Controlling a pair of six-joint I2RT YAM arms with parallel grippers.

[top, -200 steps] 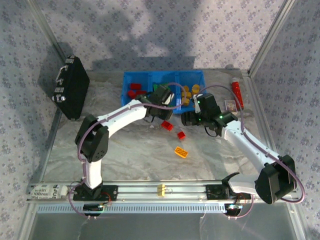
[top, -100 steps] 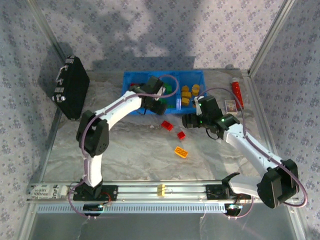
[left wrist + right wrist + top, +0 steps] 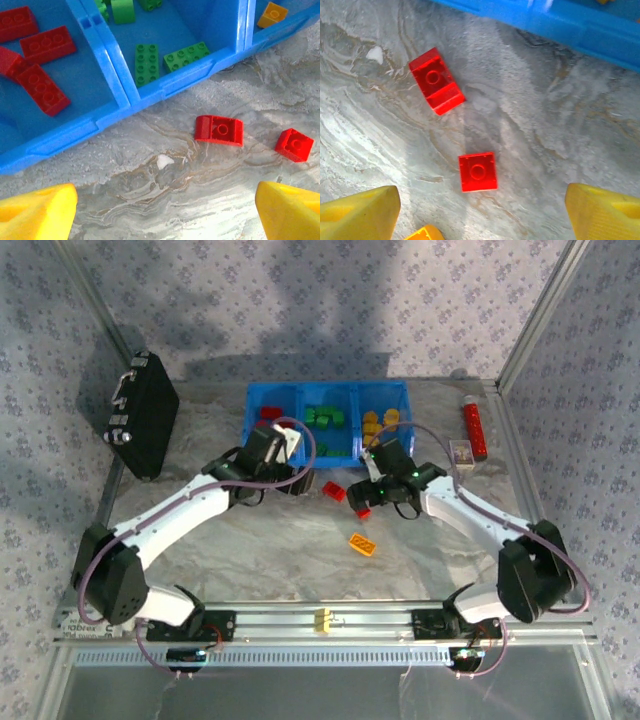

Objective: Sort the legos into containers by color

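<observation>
Right pincer (image 3: 480, 205) over 2 red legos (image 3: 477, 171)

No text is clear enough to read

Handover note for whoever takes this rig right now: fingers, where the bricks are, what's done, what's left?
Fingers open and empty on both arms.
The left gripper is over the table, near the front wall of the blue bin.
The right gripper is above the small red brick.
Done: red bricks in the left compartment, green bricks in the middle, yellow bricks on the right.
Left on the table: the small red brick, the curved red brick and the orange brick.
</observation>
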